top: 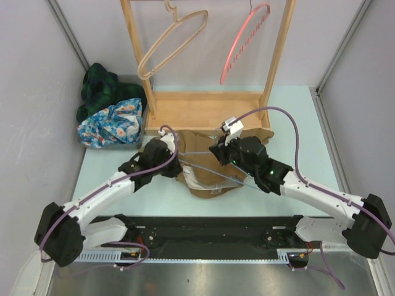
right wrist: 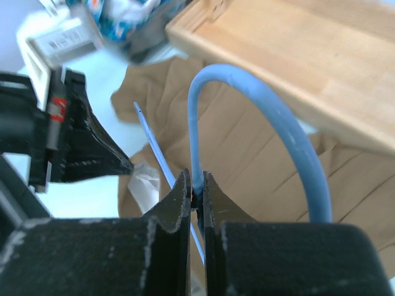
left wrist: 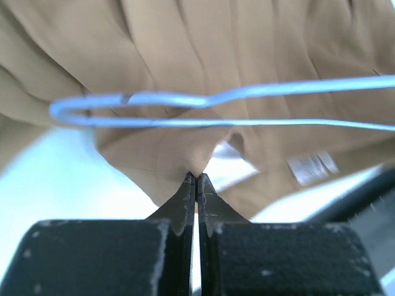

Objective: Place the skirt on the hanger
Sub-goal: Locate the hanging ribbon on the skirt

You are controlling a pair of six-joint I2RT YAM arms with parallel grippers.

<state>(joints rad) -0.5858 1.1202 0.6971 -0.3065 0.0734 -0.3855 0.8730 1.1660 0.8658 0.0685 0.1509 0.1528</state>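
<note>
A tan pleated skirt (top: 207,176) lies on the table before the wooden rack; it fills the left wrist view (left wrist: 185,55) and shows in the right wrist view (right wrist: 259,148). A thin blue wire hanger (top: 213,169) lies over it; its arms cross the left wrist view (left wrist: 203,111). My left gripper (top: 168,150) is shut on a pinch of the skirt's edge (left wrist: 196,176). My right gripper (top: 221,150) is shut on the hanger's hook (right wrist: 259,105), its tips at the hook's base (right wrist: 196,185).
A wooden rack (top: 207,108) stands behind, with a beige hanger (top: 173,40) and a red hanger (top: 244,43) on its rail. A heap of dark green and blue floral clothes (top: 110,111) lies at the back left. White walls close in both sides.
</note>
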